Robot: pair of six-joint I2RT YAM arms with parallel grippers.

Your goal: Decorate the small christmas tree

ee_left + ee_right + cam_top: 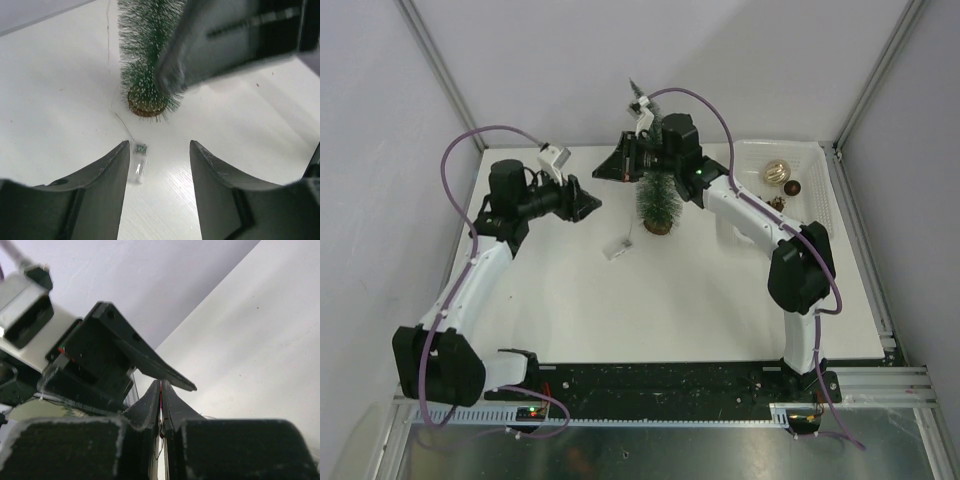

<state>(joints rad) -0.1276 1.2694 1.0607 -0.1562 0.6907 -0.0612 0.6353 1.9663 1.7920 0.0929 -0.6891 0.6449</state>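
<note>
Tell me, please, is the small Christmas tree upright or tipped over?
Upright: the tree stands on its round base, bristles rising straight above it in the left wrist view.

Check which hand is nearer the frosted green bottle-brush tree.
Right. The right hand is at the top of the bottle-brush tree; the left hand sits apart, to its left.

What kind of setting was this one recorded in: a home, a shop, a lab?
Most likely a lab robot cell. A white table is boxed in by plain panels on aluminium frame posts, with the left arm and right arm mounted at its near edge. The small christmas tree looks like a prop.
</note>
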